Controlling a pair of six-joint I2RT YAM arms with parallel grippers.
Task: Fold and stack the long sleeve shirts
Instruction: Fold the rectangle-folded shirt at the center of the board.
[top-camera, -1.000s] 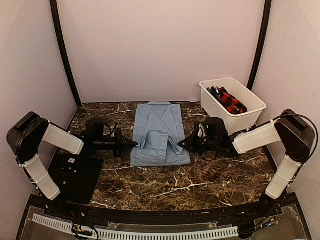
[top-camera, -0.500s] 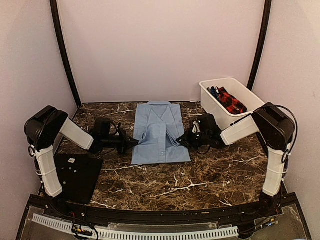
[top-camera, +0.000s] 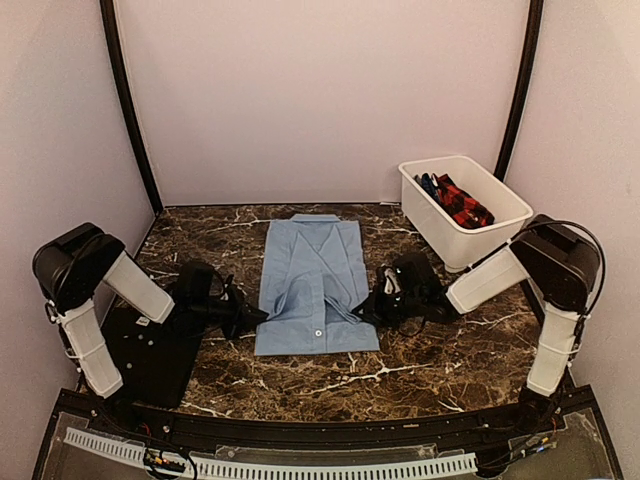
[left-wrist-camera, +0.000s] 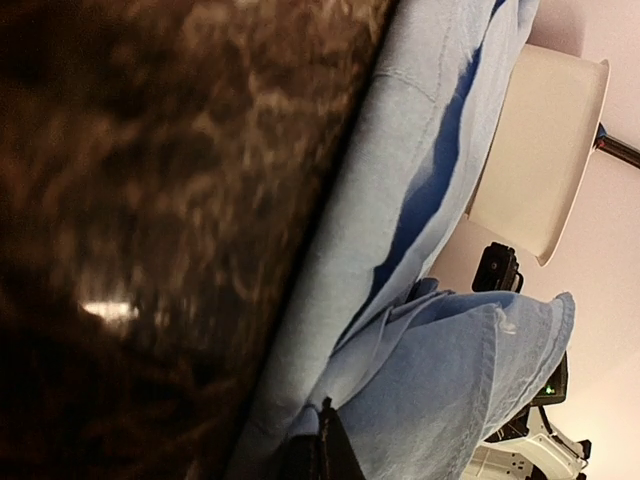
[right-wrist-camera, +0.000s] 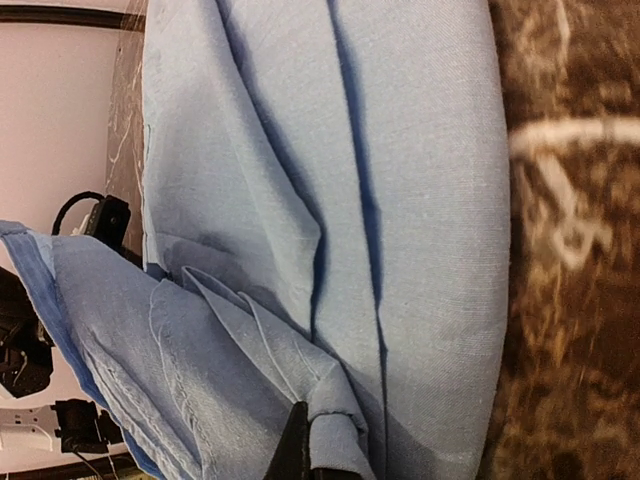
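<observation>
A light-blue long sleeve shirt (top-camera: 312, 280) lies collar-away in the middle of the marble table, its sides folded in. My left gripper (top-camera: 256, 316) is shut on the cloth at the shirt's lower left edge. My right gripper (top-camera: 362, 311) is shut on the lower right edge. In the left wrist view the black fingertips (left-wrist-camera: 325, 447) pinch a fold of the blue shirt (left-wrist-camera: 440, 390). In the right wrist view the gripper (right-wrist-camera: 305, 450) clamps a bunched fold of the shirt (right-wrist-camera: 410, 200). A red-black checked shirt (top-camera: 462, 205) and a dark blue one (top-camera: 428, 184) lie in the bin.
A white plastic bin (top-camera: 472, 243) stands at the back right, close behind my right arm. A flat black mat (top-camera: 155, 355) lies at the near left under my left arm. Pale walls with black posts close in the table's sides and back.
Both grippers have drawn back toward the near edge, still shut on the cloth. The light-blue shirt has slid nearer with them and lies flatter.
</observation>
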